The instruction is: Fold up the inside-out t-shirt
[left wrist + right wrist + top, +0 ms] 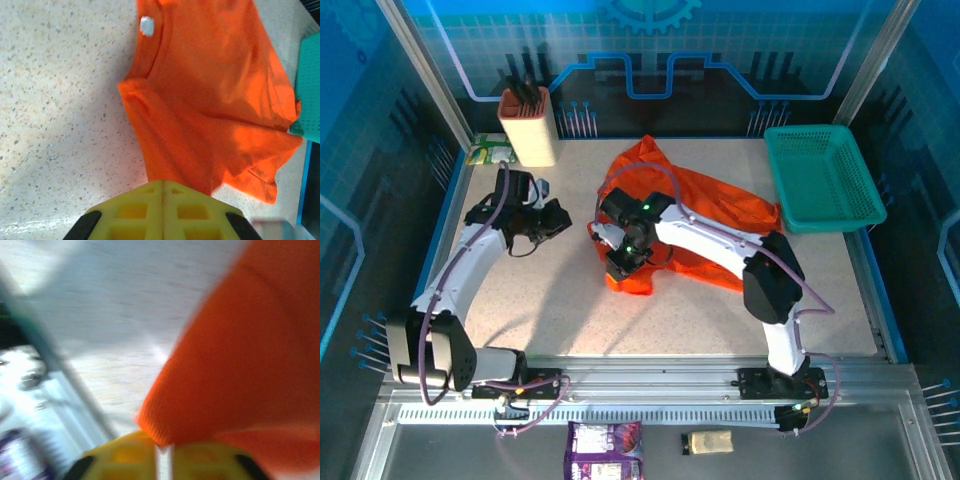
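The inside-out t-shirt (720, 210), bright orange-red, lies crumpled in the middle of the table, back and right of centre. My right gripper (623, 265) is raised above the table at its near left corner. In the right wrist view a hemmed fold of the t-shirt (250, 355) runs into the tips of the right gripper (163, 446), whose jaws are pinched on it with a thin slit left. My left gripper (560, 218) hovers left of the shirt, its arm stretched over the table. Seen from the left wrist, the left gripper (162, 182) is shut, and the t-shirt (215, 90) spreads flat beyond it, a white neck label showing.
A teal mesh basket (817, 131) stands at the back right, its edge (307, 85) close to the shirt. A beige holder (527, 125) with dark handles stands at the back left, next to a green packet (490, 152). Two packets (605, 445) lie below the front rail.
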